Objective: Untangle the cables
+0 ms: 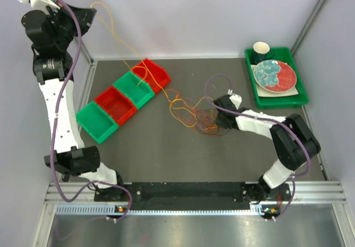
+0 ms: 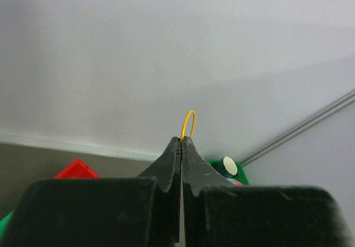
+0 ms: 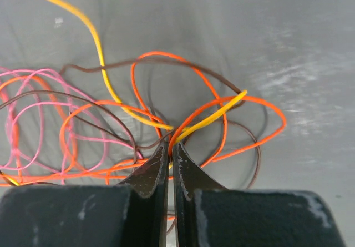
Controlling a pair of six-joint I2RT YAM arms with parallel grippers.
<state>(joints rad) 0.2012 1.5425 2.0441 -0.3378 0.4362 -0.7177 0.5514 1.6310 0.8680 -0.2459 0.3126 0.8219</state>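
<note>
Yellow cable [image 2: 188,122] in closed left tool [image 2: 181,141]; tangled cables [image 1: 191,115] in closed right tool [image 3: 170,145].

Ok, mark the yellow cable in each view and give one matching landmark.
Top external: yellow cable runs from the raised left tool, upper left, down to the tangle.
Left wrist: small loop above the shut left tool, centre.
Right wrist: enters top left, pinched in the right tool, centre.
Landmark: green tray, far right on top, beside the left wrist's tool; absent from right wrist.
</note>
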